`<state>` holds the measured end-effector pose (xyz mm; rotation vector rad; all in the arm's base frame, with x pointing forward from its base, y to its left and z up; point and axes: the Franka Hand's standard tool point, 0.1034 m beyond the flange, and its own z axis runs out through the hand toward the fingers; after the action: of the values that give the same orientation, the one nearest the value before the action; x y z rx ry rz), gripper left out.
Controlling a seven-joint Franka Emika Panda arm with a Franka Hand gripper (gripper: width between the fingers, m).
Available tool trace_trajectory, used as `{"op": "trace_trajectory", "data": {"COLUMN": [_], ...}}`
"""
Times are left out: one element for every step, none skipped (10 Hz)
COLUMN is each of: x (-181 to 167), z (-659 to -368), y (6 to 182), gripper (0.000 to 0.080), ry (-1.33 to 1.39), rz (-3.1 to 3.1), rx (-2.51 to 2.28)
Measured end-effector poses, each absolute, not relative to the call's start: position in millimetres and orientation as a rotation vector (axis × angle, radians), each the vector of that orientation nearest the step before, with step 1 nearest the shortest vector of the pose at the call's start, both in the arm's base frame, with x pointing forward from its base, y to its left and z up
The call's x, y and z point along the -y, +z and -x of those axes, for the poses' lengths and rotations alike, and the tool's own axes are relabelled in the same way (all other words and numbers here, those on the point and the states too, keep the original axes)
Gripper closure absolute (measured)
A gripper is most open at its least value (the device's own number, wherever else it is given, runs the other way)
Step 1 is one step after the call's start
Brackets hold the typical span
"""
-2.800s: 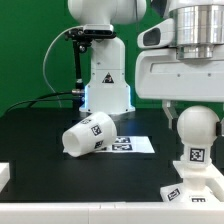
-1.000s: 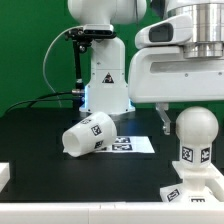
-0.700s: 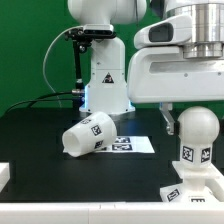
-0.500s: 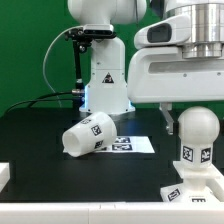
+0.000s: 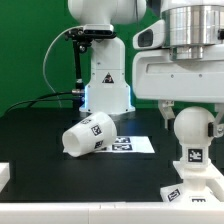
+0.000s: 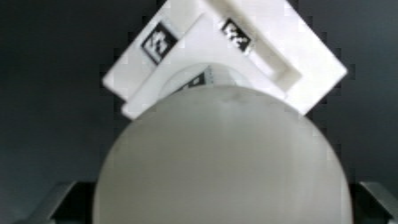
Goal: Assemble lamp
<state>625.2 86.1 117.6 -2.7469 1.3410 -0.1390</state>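
The lamp's rounded bulb (image 5: 190, 127) stands upright on the flat white tagged base (image 5: 188, 192) at the exterior view's right. My gripper (image 5: 188, 120) comes down from above with a finger on each side of the bulb and is shut on it. In the wrist view the bulb (image 6: 217, 155) fills the frame between the dark fingers (image 6: 64, 203), with the tagged base (image 6: 222, 50) beyond it. The tapered shade (image 5: 87, 137) lies on its side on the black table, left of the bulb and away from the gripper.
The marker board (image 5: 137, 144) lies flat behind the shade. The big white robot body (image 5: 104, 75) stands at the back with a black cable. A white ledge (image 5: 4, 176) sits at the exterior view's lower left.
My gripper has turned about its vertical axis. The bulb has turned with it and sits slightly further to the exterior view's left. The shade has not moved.
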Motion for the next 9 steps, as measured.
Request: {"op": "trace_trajectory", "data": {"x": [-86.3,-85.5,-83.8,-78.3,-77.4,-77.8,-78.2,-81.6,-88.1], "z": [-624.9,-624.8,-624.1,-624.8,-624.1,-623.8,-623.6,-622.7,-621.1], "y": [116.9,116.7,116.6,118.3,117.4,116.6,116.4,115.8,115.9], "gripper": [0.0226,0.0226,0.0226,0.0226,0.0226,0.0226,0.0127,0.0108,0.0108], "ry": [-0.129,-0.106,-0.072,-0.056,-0.053,-0.055,-0.055,-0.068,-0.07], "rz": [2.653,2.511,2.385,2.356,2.359,2.384,2.392,2.528,2.662], "rx": [-1.509,-1.695,-1.823,-1.842,-1.84,-1.811,-1.801,-1.618,-1.403]}}
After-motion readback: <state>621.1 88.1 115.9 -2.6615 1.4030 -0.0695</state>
